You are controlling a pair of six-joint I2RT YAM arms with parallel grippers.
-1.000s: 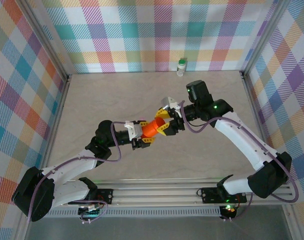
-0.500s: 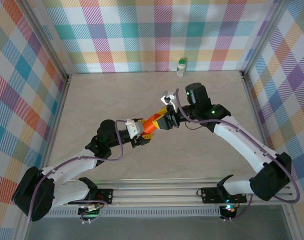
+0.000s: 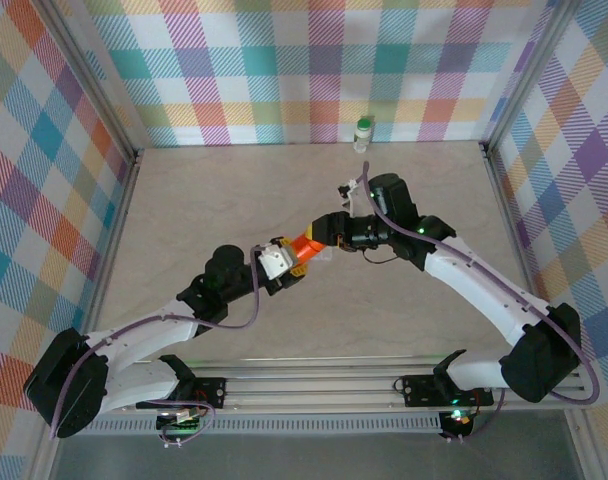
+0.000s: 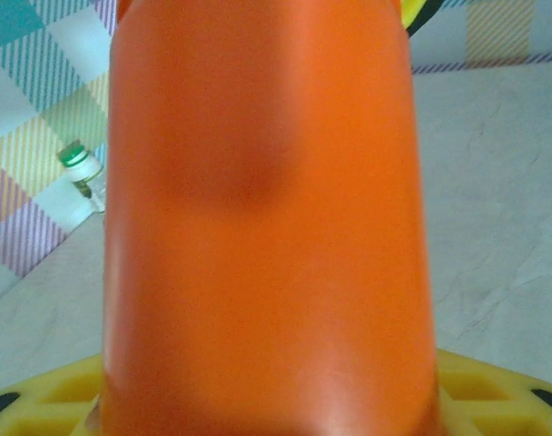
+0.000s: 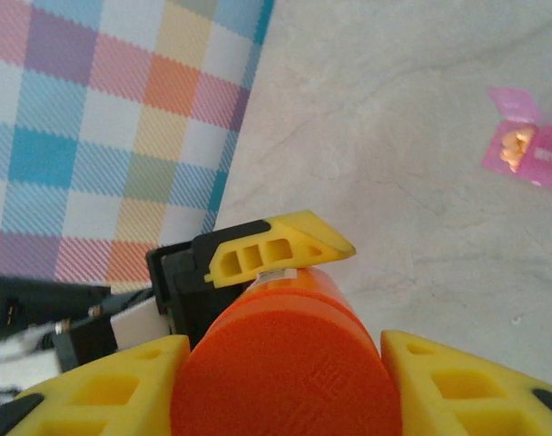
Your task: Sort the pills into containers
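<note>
**Orange vial being held from both ends by the two grippers**

The left gripper [image 3: 290,260] is clamping the orange vial [image 3: 306,247] partway closed, its jaws pressing the body of the vial on opposite sides. The right gripper [image 3: 324,237] is meeting it from the other end. Its yellow fingers [image 5: 103,391] are sitting against either side of the vial's flat end, jaws narrowed down onto it. The vial is lying tilted between the two sets of jaws, over the table [image 3: 184,220].

The white bottle [image 3: 363,133] with the green cap is standing upright by the far wall [image 3: 284,70], well beyond the right jaws. The pink packet [image 5: 526,150] is lying on the table, well apart from the right jaws and off to one side of them
</note>
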